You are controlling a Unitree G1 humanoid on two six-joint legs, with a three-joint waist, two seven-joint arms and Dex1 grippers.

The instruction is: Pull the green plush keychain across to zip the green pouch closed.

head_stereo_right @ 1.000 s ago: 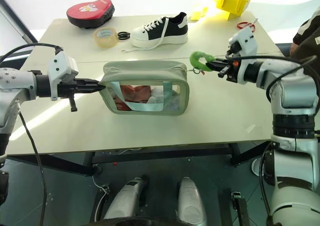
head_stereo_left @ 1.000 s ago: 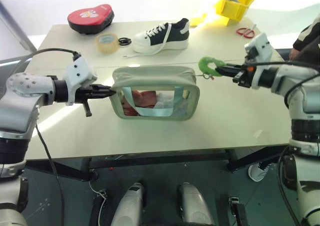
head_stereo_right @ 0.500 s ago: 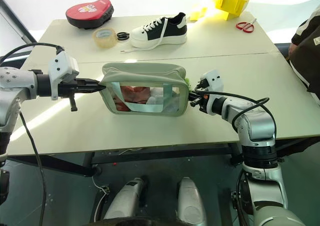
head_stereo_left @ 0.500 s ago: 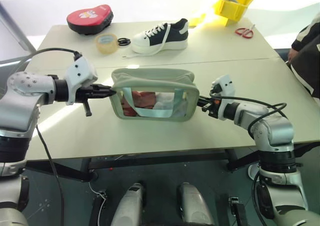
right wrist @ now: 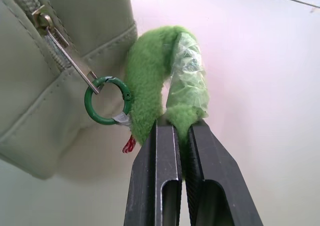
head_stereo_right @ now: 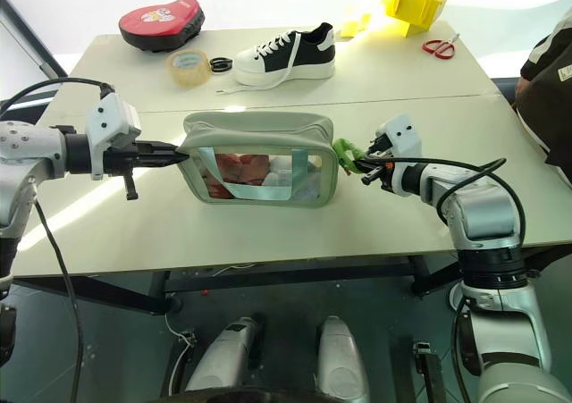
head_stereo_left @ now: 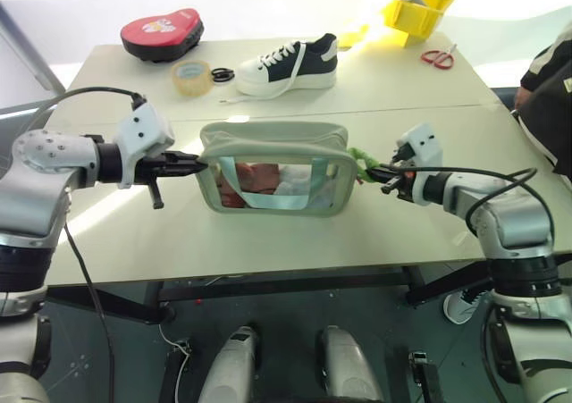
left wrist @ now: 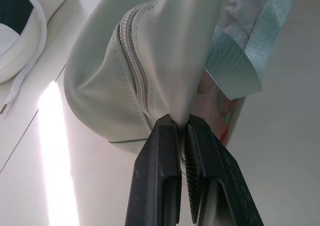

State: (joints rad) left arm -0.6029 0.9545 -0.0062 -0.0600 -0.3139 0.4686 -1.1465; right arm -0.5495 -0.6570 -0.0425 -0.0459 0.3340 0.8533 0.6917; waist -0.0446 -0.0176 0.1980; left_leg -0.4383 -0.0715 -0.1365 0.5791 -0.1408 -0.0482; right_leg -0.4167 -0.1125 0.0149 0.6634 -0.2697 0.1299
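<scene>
The green pouch (head_stereo_left: 275, 164) stands upright in the middle of the table, its zipper (left wrist: 131, 50) running along the top. My left gripper (head_stereo_left: 192, 163) is shut on the fabric at the pouch's left end (left wrist: 175, 93). The green plush keychain (right wrist: 167, 78) hangs at the pouch's right end, linked by a green metal ring (right wrist: 107, 99) to the zipper pull (right wrist: 65, 48). My right gripper (head_stereo_right: 365, 165) is shut on the keychain (head_stereo_left: 361, 160), just right of the pouch and low over the table.
A black-and-white sneaker (head_stereo_left: 286, 63), a tape roll (head_stereo_left: 191, 77) and a red padded case (head_stereo_left: 162, 32) lie at the back. A yellow bin (head_stereo_left: 416, 10) and red scissors (head_stereo_left: 438, 58) sit back right. A person's dark sleeve (head_stereo_left: 547, 90) shows at the right edge.
My right gripper has come down with the keychain, from level with the pouch's top to low beside its right end. The left gripper and pouch have stayed put.
</scene>
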